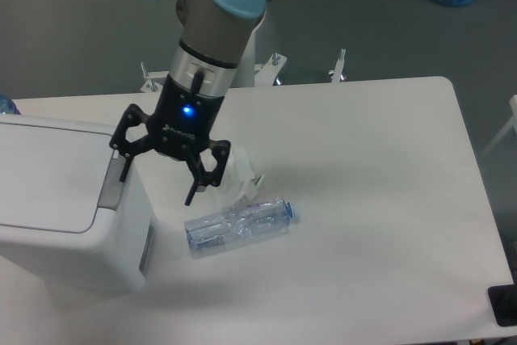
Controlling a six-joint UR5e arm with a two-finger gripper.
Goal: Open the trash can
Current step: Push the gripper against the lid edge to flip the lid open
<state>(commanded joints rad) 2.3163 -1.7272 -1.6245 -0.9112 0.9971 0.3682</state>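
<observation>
The hand [157, 177] hung spread and empty just beside the trash can [69, 208] at the tabletop's left edge, its grey push tab [111, 184] immediately below the nearer finger

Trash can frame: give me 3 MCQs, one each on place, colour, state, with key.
1. Where does the crushed bottle lie?
A. on the table right of the trash can
B. on the lid
C. in the claw

2. What colour is the push tab on the trash can?
A. blue
B. grey
C. red

3. What state is the claw in?
A. shut on the bottle
B. shut, empty
C. open, empty

Key: 1 A, the bottle rests on the table beside the bin. 2 B, the tab is a grey strip at the lid's edge. 3 C, the fingers are spread with nothing between them.
</observation>
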